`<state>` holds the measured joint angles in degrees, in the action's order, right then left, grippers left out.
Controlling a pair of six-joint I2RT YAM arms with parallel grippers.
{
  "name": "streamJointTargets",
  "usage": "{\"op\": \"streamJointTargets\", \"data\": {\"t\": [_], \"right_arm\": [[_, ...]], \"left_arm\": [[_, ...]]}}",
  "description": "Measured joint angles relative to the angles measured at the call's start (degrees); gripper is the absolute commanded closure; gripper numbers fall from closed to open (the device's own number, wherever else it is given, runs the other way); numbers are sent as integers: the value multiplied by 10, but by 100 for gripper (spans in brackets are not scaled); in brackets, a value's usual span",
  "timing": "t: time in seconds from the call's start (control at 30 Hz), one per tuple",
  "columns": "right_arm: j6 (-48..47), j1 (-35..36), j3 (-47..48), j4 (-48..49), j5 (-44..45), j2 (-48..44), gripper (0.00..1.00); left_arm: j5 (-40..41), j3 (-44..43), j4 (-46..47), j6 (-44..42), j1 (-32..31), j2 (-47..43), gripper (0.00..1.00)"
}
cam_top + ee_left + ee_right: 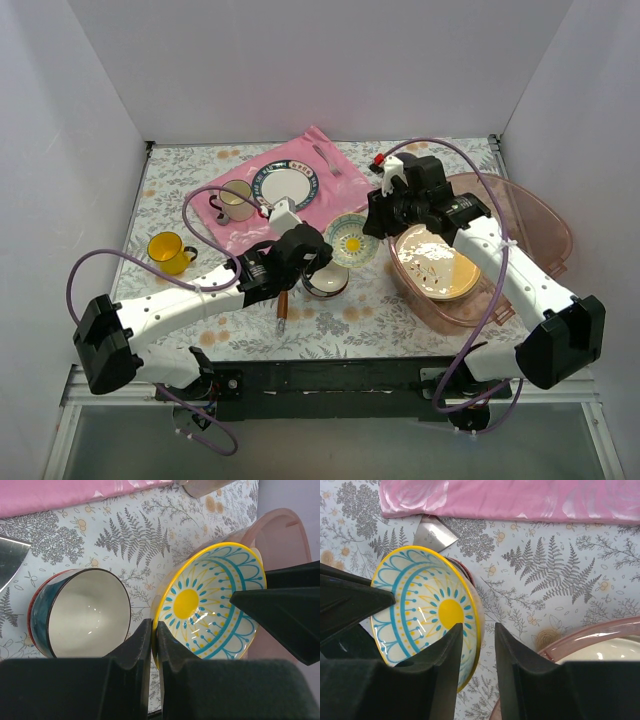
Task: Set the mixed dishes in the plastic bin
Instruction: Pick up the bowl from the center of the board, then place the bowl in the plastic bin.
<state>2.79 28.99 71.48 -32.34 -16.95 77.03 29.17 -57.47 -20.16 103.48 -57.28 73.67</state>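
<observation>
A small bowl with a yellow rim and a blue-and-yellow sun pattern (351, 238) is held tilted just left of the translucent pink-brown plastic bin (520, 215). My left gripper (318, 255) is shut on its rim (154, 630); the bowl (210, 615) fills only part of the left wrist view. My right gripper (375, 222) is open, its jaws straddling the opposite rim (478, 635) of the bowl (420, 605), one finger inside and one outside. A cream plate (437, 262) lies in the bin. A yellow mug (170, 250) stands at the left.
A dark-rimmed bowl with a cream inside (327, 280) (87, 612) sits just below the held bowl. The pink mat (290, 190) carries a blue-rimmed white plate (287, 187) and a cream mug (235, 200). A brown-handled utensil (283, 305) lies near the front.
</observation>
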Motion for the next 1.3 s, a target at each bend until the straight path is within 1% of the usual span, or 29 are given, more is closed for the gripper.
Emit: {"op": "streamJointTargets", "data": {"t": [0.03,0.07,0.1,0.23,0.27,0.3,0.33,0.37,0.4,0.43,0.47,0.53,0.67,0.77,0.97,1.03,1.23,1.3], "right_arm": [[-2,2,0,0,2,0,83],[-4,5,0,0,4,1,92],[-8,6,0,1,4,1,99],[-12,6,0,7,10,7,99],[-15,7,0,8,11,7,99],[-17,7,0,9,11,7,99],[-19,7,1,9,9,7,99],[-21,6,1,9,6,7,99],[-31,2,3,7,0,7,99],[-35,-2,3,3,-7,7,99],[-47,-7,4,-2,-21,7,99],[-73,-27,5,-16,-62,7,99],[-130,-93,9,-33,-168,4,99],[-161,-154,8,-42,-238,-7,99],[-192,-268,-7,-33,-339,-59,99],[-193,-320,-19,-24,-372,-81,99],[-160,-466,-63,26,-406,-111,99],[-143,-504,-78,45,-406,-113,99]], "left_arm": [[2,0,0,1,-2,2,100],[3,0,-1,2,-2,2,100],[4,0,-3,3,-3,2,100],[5,-3,-4,3,-7,2,100],[5,-3,-4,1,-7,2,95],[4,-3,-3,-3,-7,1,83],[3,-2,-1,-7,-7,-1,54],[1,2,5,-12,-7,-5,40],[-3,9,15,-24,-7,-11,30],[-9,17,31,-35,-7,-20,23],[-18,28,49,-47,-7,-34,10],[-40,53,87,-73,-7,-68,2],[-90,104,164,-123,-7,-145,2],[-114,115,194,-157,-7,-179,2],[-139,118,204,-210,-6,-213,2],[-142,120,198,-222,-6,-221,2],[-138,144,166,-235,-5,-256,2],[-133,154,157,-236,-4,-270,2]]}}
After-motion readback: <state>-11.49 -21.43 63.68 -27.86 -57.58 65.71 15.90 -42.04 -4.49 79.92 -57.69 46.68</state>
